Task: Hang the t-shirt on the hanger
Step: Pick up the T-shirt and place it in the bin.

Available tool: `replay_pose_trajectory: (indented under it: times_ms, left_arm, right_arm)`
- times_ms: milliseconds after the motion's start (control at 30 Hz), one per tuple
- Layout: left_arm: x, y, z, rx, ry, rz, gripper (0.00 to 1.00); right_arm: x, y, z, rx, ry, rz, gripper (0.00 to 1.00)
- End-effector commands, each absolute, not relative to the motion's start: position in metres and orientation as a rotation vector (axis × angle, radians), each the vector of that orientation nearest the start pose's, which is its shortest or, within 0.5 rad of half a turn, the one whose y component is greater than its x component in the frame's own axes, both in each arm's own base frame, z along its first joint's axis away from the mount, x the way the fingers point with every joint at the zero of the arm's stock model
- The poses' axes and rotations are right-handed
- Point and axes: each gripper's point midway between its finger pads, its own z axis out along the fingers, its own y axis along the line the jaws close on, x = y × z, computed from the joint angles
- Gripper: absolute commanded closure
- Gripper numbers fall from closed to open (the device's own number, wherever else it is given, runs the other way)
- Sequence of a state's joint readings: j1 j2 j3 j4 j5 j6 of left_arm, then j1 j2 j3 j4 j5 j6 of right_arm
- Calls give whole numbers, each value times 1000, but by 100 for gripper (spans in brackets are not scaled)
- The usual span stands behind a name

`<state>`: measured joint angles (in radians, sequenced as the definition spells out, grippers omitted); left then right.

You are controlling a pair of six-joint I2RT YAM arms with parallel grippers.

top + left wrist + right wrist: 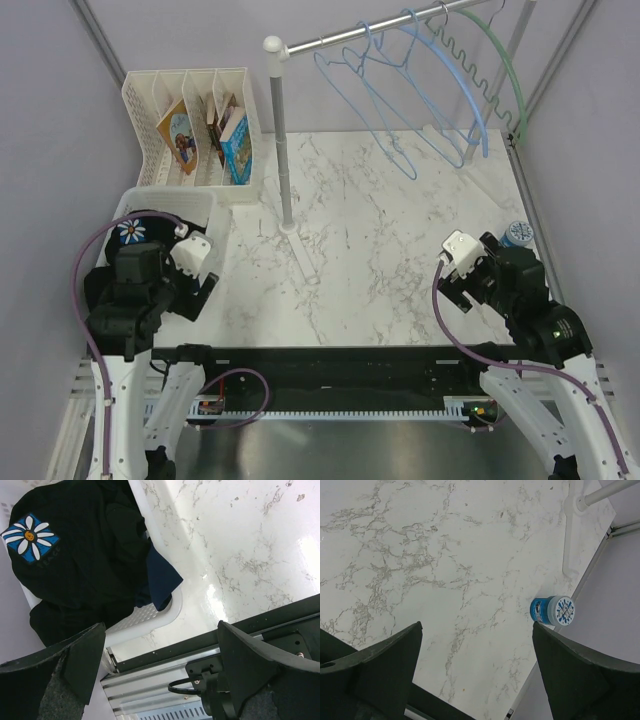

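Bright even overhead light, soft shadows, glare on marble table [305,550], sharp focus

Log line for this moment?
black daisy-print t-shirt: in white basket | thin light-blue wire hanger: on metal rail | left gripper: open | right gripper: open

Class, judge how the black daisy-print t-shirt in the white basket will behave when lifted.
Probably floppy: the t-shirt lies crumpled in the basket. Likely light, with its soft folds sagging below any pinch point. It may drag along the navy garment lying against it.
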<state>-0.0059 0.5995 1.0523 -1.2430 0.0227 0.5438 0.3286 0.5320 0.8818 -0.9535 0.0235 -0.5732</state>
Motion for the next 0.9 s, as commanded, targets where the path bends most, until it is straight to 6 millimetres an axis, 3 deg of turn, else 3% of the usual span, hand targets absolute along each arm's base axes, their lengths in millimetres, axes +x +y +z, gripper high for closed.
replay_pose_trajectory:
  times_ms: [0, 67, 100, 167, 200, 267, 300, 367, 400, 467, 733, 867]
  left_arm:
    - [165, 34, 233, 599, 2302, 343, 1]
    - [188, 47, 231, 548, 2375, 421, 1]
    - [202, 51, 243, 530, 2357, 448, 1]
    - [224, 56, 238, 510, 2430, 404, 1]
    - [239, 52, 253, 508, 2385, 362, 1]
    - [263, 59, 247, 523, 2435, 334, 1]
    - [276, 68, 254, 497, 2425, 329, 1]
    - [301, 75, 247, 507, 2465, 236, 1]
    - [305, 90, 244, 463, 2492, 238, 1]
    - [320, 103, 228, 461, 2553, 179, 1]
    - [331, 162, 164, 372, 2720, 176, 1]
    - [320, 183, 123, 338, 2819, 165, 1]
  right_arm:
    - [185, 35, 219, -947, 1979, -161, 2]
    - [185, 37, 221, -943, 1981, -145, 2]
    - [185, 37, 222, -941, 1982, -144, 2]
    - [184, 36, 221, -947, 1995, -144, 2]
    - [184, 36, 223, -946, 1993, -145, 2]
    - [183, 36, 223, -956, 2002, -143, 2]
    - [183, 36, 224, -955, 2001, -143, 2]
    - [181, 40, 224, -969, 2006, -113, 2]
    - [181, 41, 224, -968, 2006, -109, 2]
    - [181, 43, 225, -973, 2006, -93, 2]
    - [181, 46, 219, -994, 2036, -70, 2]
    - [183, 47, 219, -1001, 2049, -66, 2]
